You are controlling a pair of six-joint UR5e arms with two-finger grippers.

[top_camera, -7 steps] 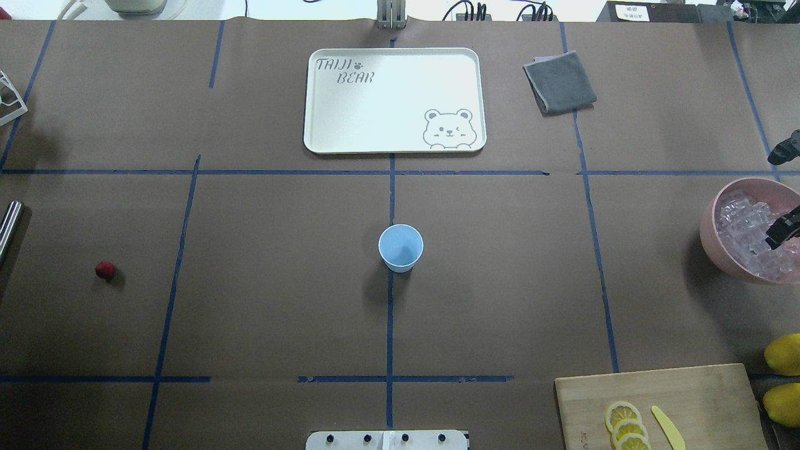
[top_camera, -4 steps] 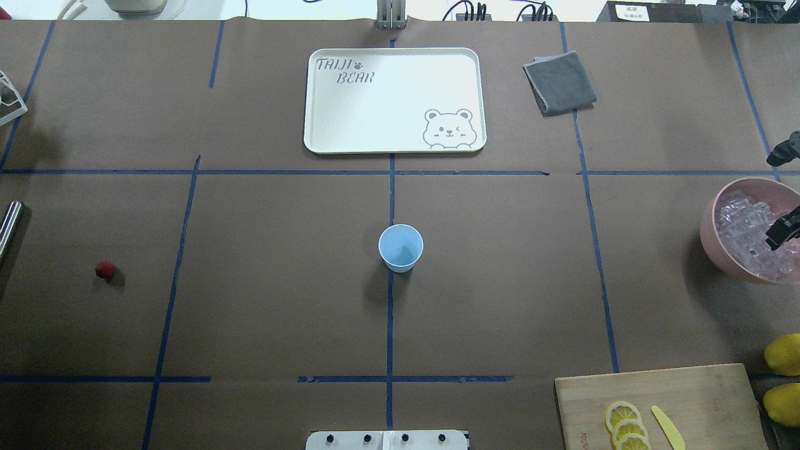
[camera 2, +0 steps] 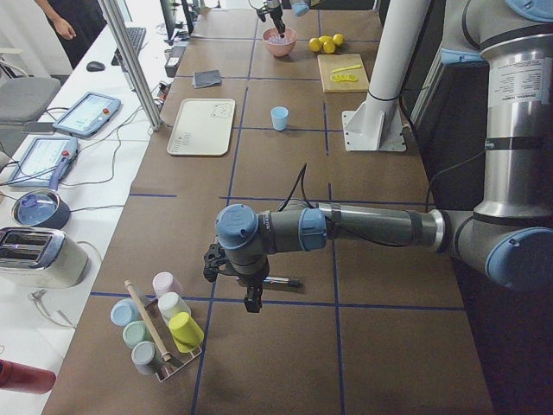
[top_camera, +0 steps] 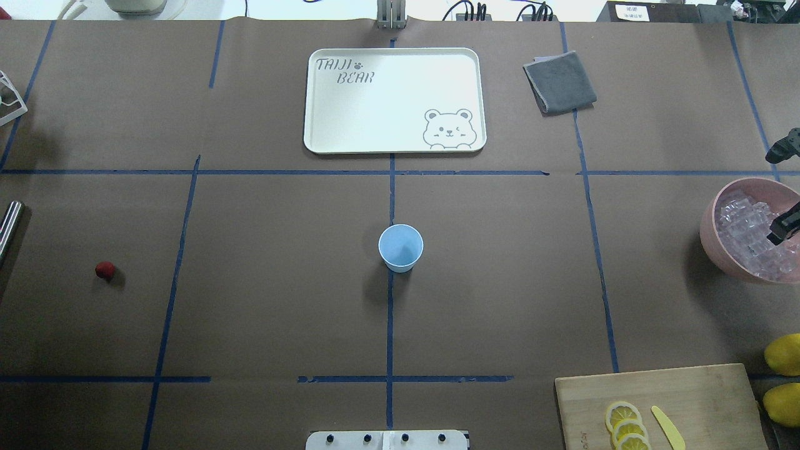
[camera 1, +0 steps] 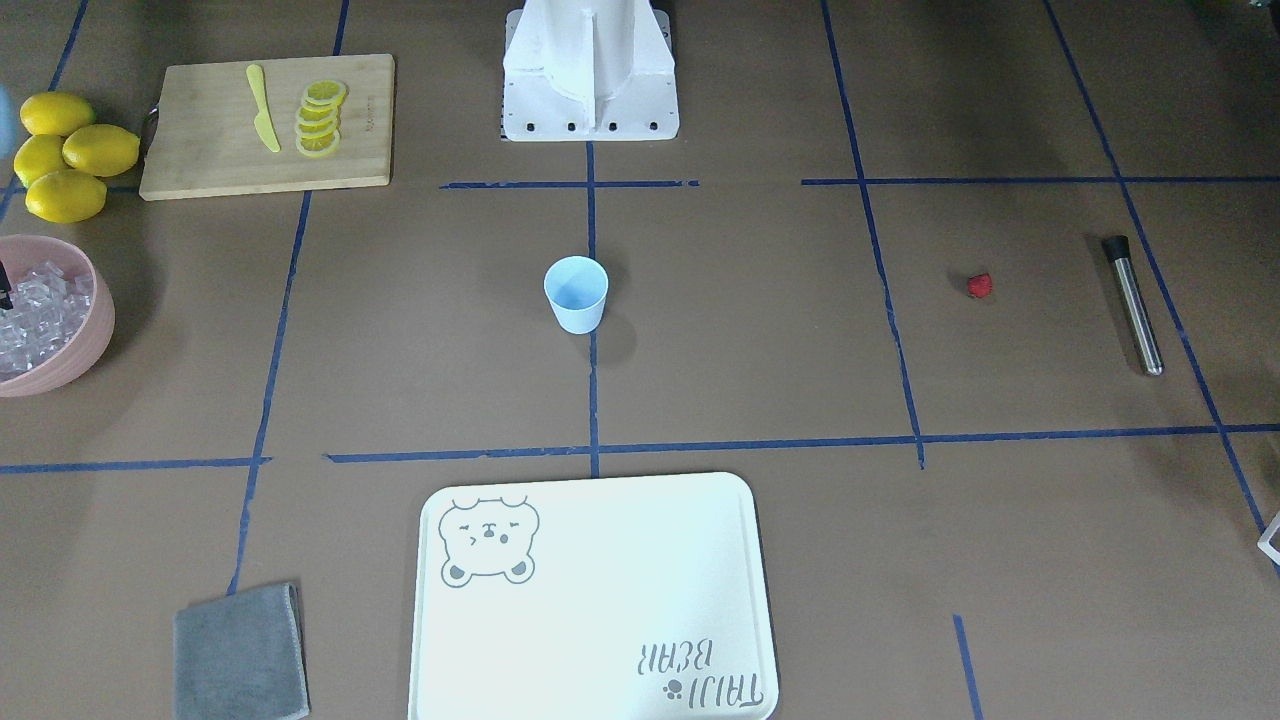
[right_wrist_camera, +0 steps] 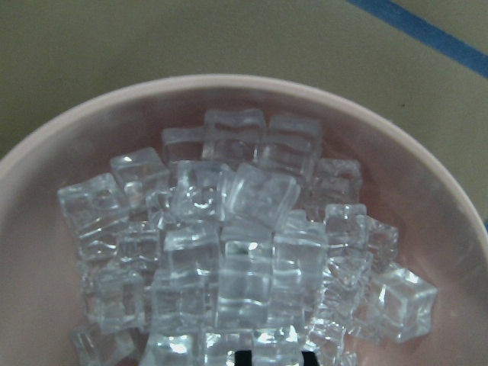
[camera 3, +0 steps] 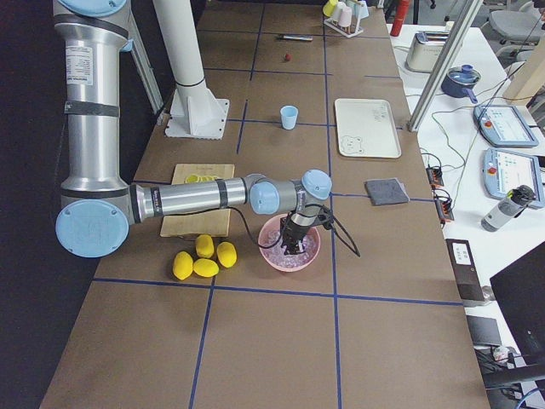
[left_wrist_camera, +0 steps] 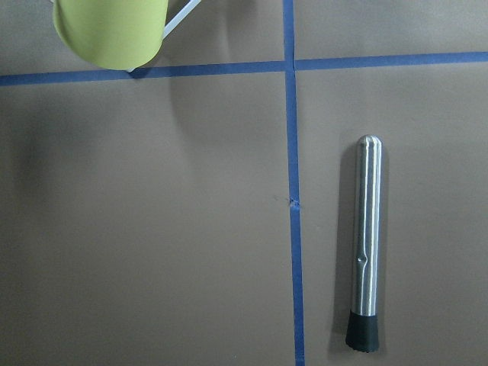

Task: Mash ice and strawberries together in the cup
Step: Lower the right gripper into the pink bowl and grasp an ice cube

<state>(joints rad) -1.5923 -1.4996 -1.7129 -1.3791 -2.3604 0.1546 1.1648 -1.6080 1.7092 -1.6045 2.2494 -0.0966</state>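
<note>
The light-blue cup [top_camera: 400, 247] stands upright at the table's middle, with nothing showing in it. The red strawberry [top_camera: 105, 270] lies alone far to the left. The ice [right_wrist_camera: 229, 252] fills the pink bowl [top_camera: 709, 231] at the right edge. My right gripper [top_camera: 786, 225] hangs over the bowl. In the right wrist view its tips [right_wrist_camera: 274, 357] stand close together with a cube between them. My left gripper [camera 2: 251, 301] hovers above a steel muddler [left_wrist_camera: 366, 244] at the left end. It shows only in the exterior left view, and it is wide open.
A white bear tray [top_camera: 394, 100] and a grey cloth [top_camera: 559, 81] lie at the far side. A cutting board [top_camera: 662, 400] with lemon slices and a yellow knife sits front right, with whole lemons [top_camera: 784, 353] beside it. A rack of coloured cups [camera 2: 160, 333] stands by the left gripper.
My right gripper has closed further over the ice bowl in the overhead view. The cup and strawberry have not moved.
</note>
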